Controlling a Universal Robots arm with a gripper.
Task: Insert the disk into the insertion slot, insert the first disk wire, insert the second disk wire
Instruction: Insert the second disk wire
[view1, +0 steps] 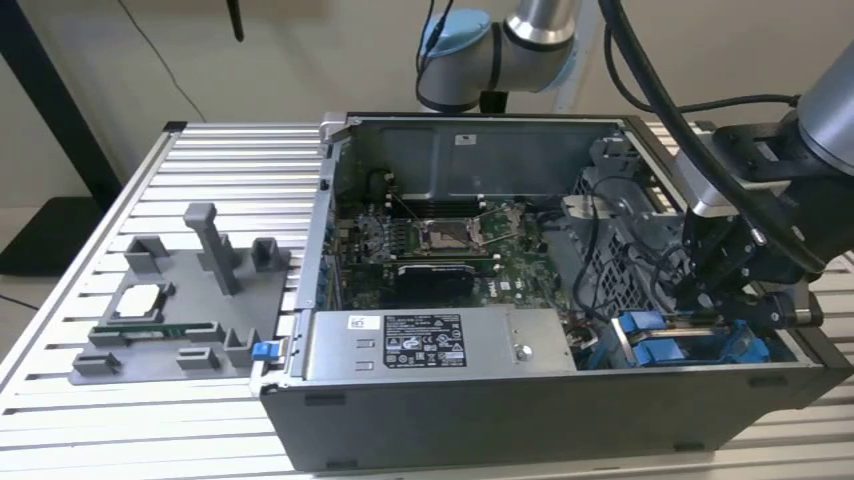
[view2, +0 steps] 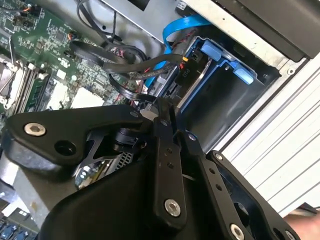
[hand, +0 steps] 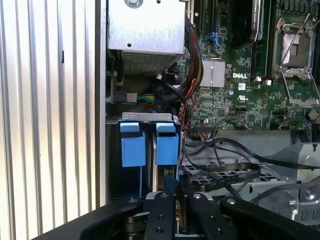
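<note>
My gripper (view1: 701, 300) reaches down into the open computer case at the exterior view's right. It hangs just over the insertion slot (view1: 674, 345), a grey bay with bright blue latch pieces (hand: 150, 147). The disk (view2: 196, 86) stands on edge inside the slot, with little more than a narrow grey side visible. A black plug (view2: 187, 66) with black and blue wires sits at the disk's end. The fingers (view2: 162, 127) are closed together. Their tips meet a looping black disk wire (view2: 135, 94) in the second wrist view.
A grey power-supply box (view1: 441, 345) lies along the case's front wall beside the slot. The motherboard (view1: 441, 240) fills the case floor, and a perforated cage (view1: 627, 250) with cable loops stands behind the gripper. A grey parts fixture (view1: 187, 300) sits on the slatted table.
</note>
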